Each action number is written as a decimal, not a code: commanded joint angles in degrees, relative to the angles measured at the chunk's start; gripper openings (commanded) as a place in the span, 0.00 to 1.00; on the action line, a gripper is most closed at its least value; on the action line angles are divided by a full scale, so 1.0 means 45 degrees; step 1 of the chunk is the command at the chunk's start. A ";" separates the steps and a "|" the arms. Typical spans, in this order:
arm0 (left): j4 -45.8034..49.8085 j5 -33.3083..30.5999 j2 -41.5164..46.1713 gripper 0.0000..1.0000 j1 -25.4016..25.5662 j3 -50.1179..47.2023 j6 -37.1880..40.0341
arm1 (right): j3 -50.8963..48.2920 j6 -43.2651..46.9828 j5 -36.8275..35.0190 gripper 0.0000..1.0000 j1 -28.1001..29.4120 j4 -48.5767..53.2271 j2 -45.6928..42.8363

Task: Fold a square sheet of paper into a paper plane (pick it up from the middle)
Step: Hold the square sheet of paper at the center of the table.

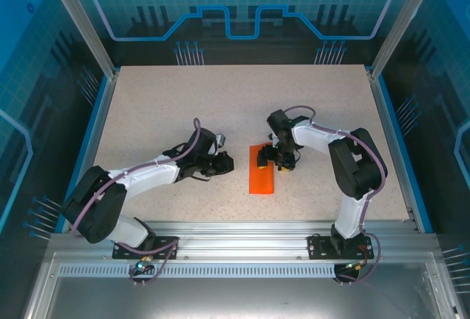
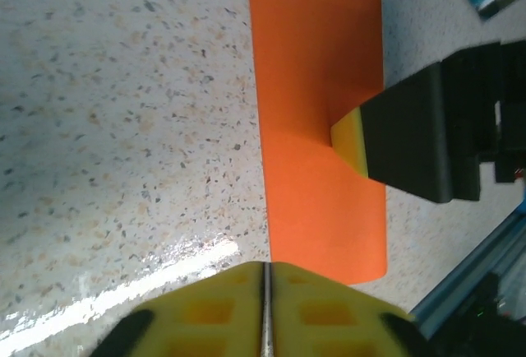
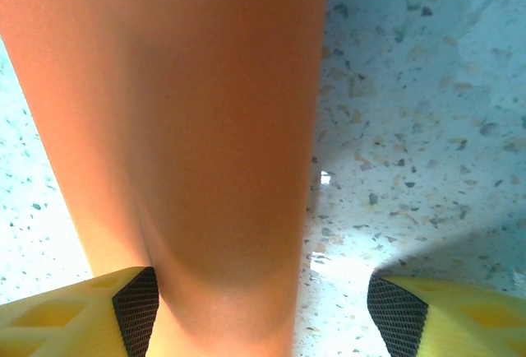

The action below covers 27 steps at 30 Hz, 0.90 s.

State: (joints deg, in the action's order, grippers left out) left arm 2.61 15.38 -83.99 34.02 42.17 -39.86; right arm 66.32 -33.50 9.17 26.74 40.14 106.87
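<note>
A speckled beige table (image 1: 220, 98) spreads under the left gripper (image 2: 265, 279), with a white glare (image 2: 164, 268) on it just to the gripper's left. Blue rails (image 1: 394, 142) border it; far ahead stands a blue patterned wall (image 1: 242, 10).

A speckled beige tabletop (image 1: 183, 98), edged in blue (image 1: 394, 142), sits inside translucent blue patterned wall panels (image 1: 242, 10).

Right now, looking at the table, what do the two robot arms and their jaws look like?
Both the left arm and right arm have white links joined by bulky black housings, with a thin purple cable running along each. Their jaws are yellow plastic fingers moulded with square recesses, faced with black ribbed pads.
</note>
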 commanded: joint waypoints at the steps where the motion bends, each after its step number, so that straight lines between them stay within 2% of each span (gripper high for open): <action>1: -0.0512 0.0262 -0.0606 0.00 0.0257 0.0504 -0.0325 | -0.0579 0.0003 -0.0983 0.75 0.0179 -0.0717 0.1305; 13: -0.1761 0.0528 -0.2761 0.00 0.1115 0.1697 -0.1238 | -0.0659 -0.0076 -0.1022 0.75 0.0188 -0.0841 0.1469; 27: -0.1829 0.0471 -0.4338 0.00 0.1208 0.2568 -0.1660 | -0.0722 -0.0066 -0.1080 0.75 0.0190 -0.0836 0.1527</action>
State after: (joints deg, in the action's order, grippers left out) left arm -5.23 16.38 -102.00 38.87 51.75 -46.24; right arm 66.50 -34.13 8.97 26.74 40.29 107.26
